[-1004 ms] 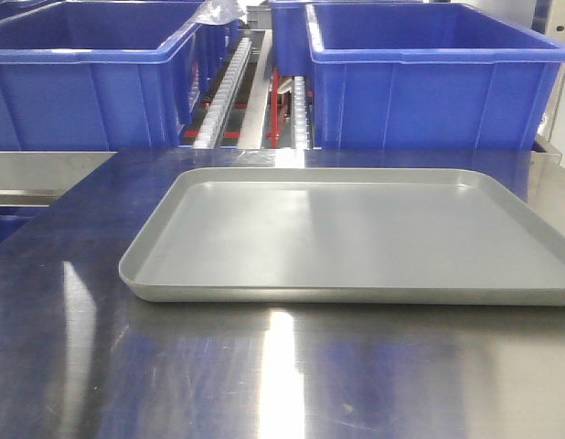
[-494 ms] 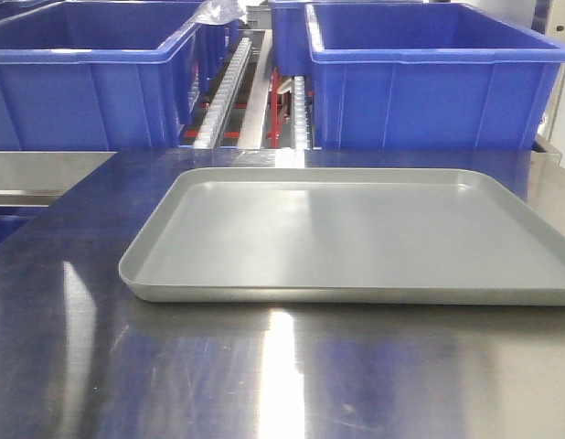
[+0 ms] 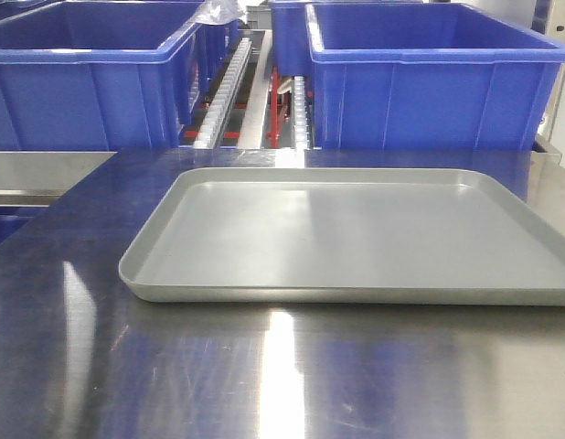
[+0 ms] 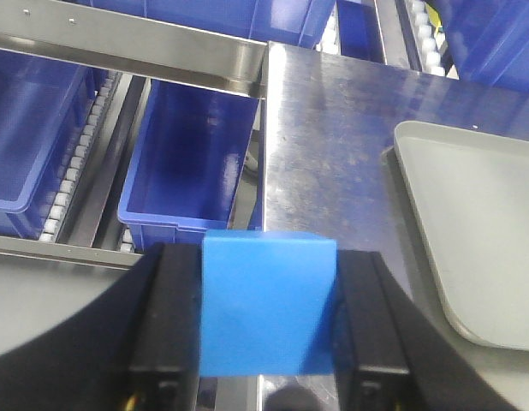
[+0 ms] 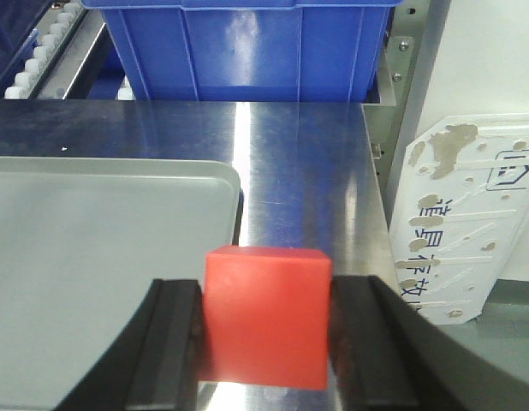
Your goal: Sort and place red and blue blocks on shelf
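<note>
at far left, a big blue ribbed plastic bin (image 3: 81,87) sits on the tiered brushed-steel shelf (image 3: 229,87), whose roller rails run away between it and a second blue bin (image 3: 429,87) at far right.

in the left wrist view, the left gripper (image 4: 266,324) pinches a small plain blue cube (image 4: 269,304) between two black fingers (image 4: 166,317), one pressed to each side face. the cube hangs over the left edge of the shiny steel tabletop (image 4: 333,145). a lower blue bin (image 4: 187,163) rests on the shelf tier beyond and to its left.

at centre, a flat grey rimmed tray (image 3: 356,295) lies on the tabletop, near the bins but apart from them. its right end runs out of the front view.

in the right wrist view, the right gripper (image 5: 266,342) clamps a small plain red cube (image 5: 264,312) the same way, black fingers (image 5: 359,342) tight on both sides. the cube is held over the bare steel just right of the tray's right edge. how high it hangs cannot be told.

at far right, past the table's edge, stands a white panel (image 5: 470,223) with grey patches and printed characters.
</note>
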You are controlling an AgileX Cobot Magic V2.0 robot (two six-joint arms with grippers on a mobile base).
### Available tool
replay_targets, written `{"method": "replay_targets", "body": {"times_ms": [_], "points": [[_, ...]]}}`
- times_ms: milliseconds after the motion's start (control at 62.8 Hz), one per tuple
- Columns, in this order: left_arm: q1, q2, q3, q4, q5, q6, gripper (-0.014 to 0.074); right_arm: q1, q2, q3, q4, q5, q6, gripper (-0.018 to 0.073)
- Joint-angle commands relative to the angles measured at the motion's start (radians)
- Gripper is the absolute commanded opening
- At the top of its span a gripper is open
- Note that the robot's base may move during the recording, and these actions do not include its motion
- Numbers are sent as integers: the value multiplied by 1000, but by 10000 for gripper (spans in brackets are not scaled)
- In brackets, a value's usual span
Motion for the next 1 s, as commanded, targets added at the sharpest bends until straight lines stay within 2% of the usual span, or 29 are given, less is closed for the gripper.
{"method": "replay_targets", "body": {"times_ms": [0,988], "points": [[1,5,-19,8,-94,-6,125,-7,1,-28,-7,-88,-1,57],[1,5,21,44,-117,-6,125,-7,1,-28,-7,-88,-1,57]]}}
